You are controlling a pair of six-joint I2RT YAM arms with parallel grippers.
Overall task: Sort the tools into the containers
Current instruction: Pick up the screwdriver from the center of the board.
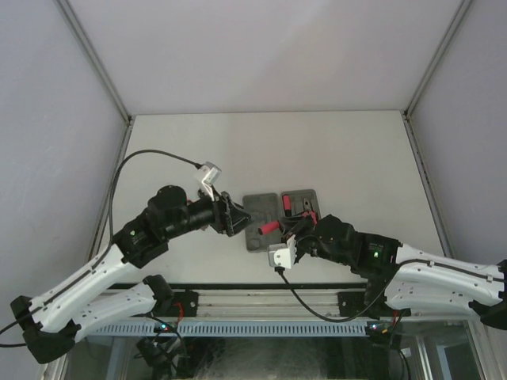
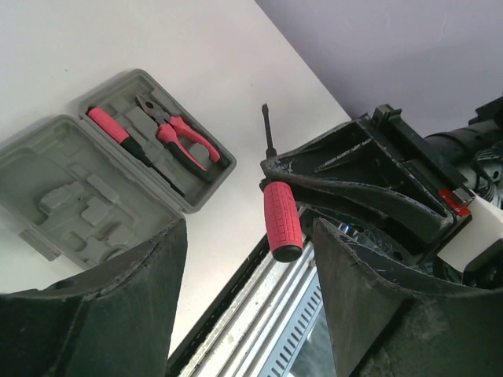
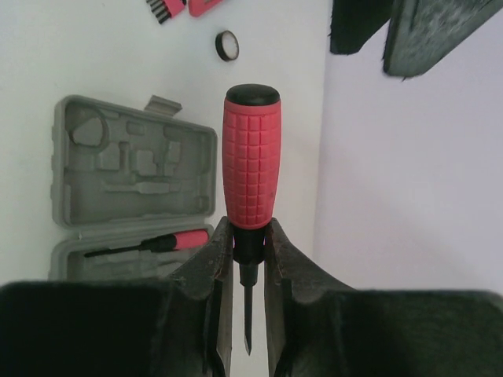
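A: State of the right gripper [image 3: 248, 236]?
B: Jaws nearly closed, pinching a screwdriver [image 3: 251, 157] at the black neck just under the red handle. The shaft runs back between the fingers and the handle sticks out past the tips.
A: And the left gripper [image 2: 250, 259]?
B: Jaws wide apart, nothing between them, touching nothing.
A: Where does the held screwdriver sit?
B: In the air, off the table [image 1: 317, 150]. From above, its handle shows over the near part of the empty tray [image 2: 47, 169]. In the left wrist view it's handle down, tip up, just beside the trays.
A: Trays?
B: Two grey ones, edge to edge, mid-table. The empty one is on the left, only moulded recesses. On the right, the full tray [image 2: 118, 93] holds pliers [image 2: 177, 137] and a second screwdriver [image 2: 118, 135], side by side in their recesses.
A: Left gripper versus the trays?
B: Just beside the empty tray's left edge, aimed at it, apart from it.
A: Anything loose?
B: A small dark ring [image 3: 226, 45] on the table past the empty tray, apart from it. Beyond that, red and black tool ends [image 3: 177, 6], cut off by the frame edge. Can't tell which tools.
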